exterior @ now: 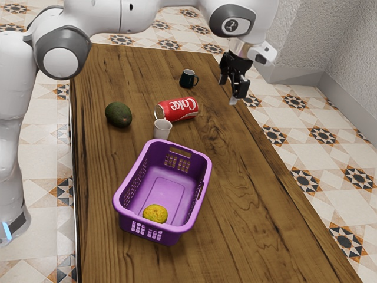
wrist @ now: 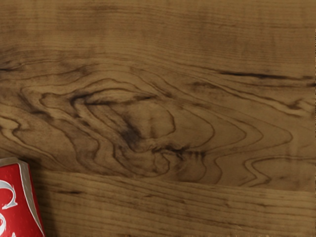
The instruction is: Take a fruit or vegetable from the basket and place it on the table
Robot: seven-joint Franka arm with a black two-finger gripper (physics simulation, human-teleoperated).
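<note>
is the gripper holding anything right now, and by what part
Nothing is held. The gripper is open and empty, and the yellow fruit lies in the basket.

There is one table [exterior: 253, 206], and on it stands one purple basket [exterior: 162, 188], the landmark for the rest. Fruits come to two: one yellow fruit [exterior: 155, 213] inside the basket, and one avocado [exterior: 118, 115] outside it, beyond its far end and toward the exterior view's left. Drink cans number one, a red can [exterior: 181, 108] lying on its side past the basket's far end. Small cups without a handle number one, the white cup [exterior: 162, 130] near that same end. Handled mugs number one, the dark mug [exterior: 188, 79], farthest from the basket.
</note>
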